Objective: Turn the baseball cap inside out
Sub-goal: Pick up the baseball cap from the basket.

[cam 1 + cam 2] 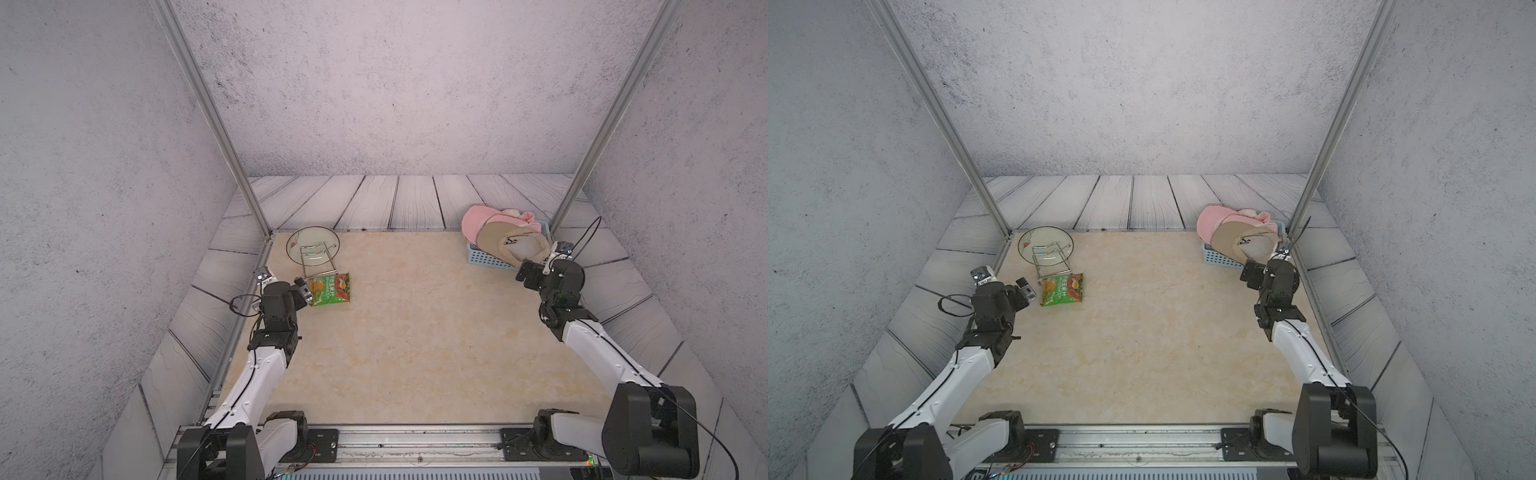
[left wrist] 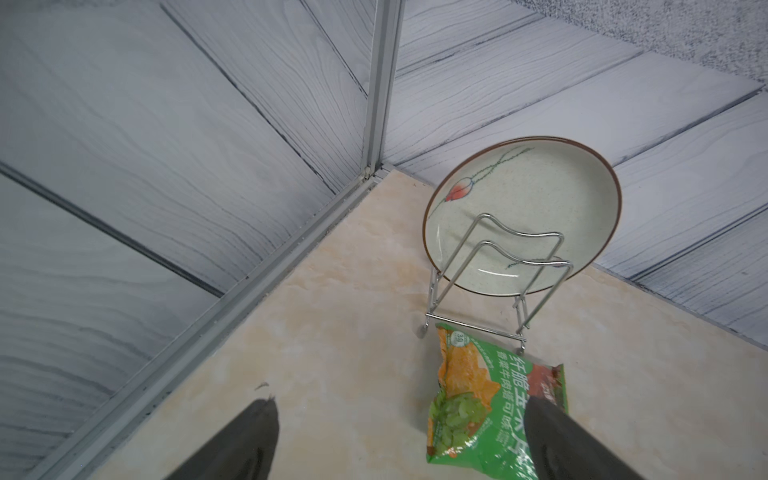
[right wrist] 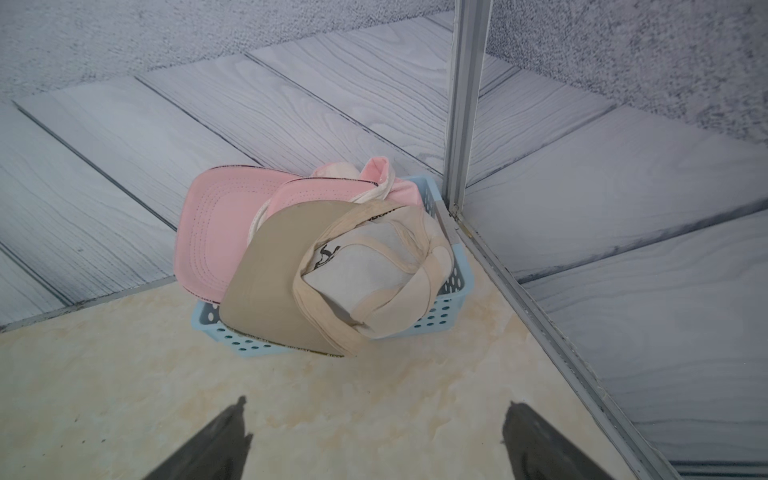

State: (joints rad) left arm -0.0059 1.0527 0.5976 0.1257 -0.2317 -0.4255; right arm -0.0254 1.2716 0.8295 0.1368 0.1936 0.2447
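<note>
The middle of the table lies open and wide. In the far left corner a plate on a wire rack and a snack bag touching the rack's foot block passage. In the far right corner, a basket heaped with caps crowds the frame post.

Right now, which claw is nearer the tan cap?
Right. The right claw hangs open just short of the tan cap, which lies in the blue basket. The left claw is far across, open beside the snack bag.
</note>
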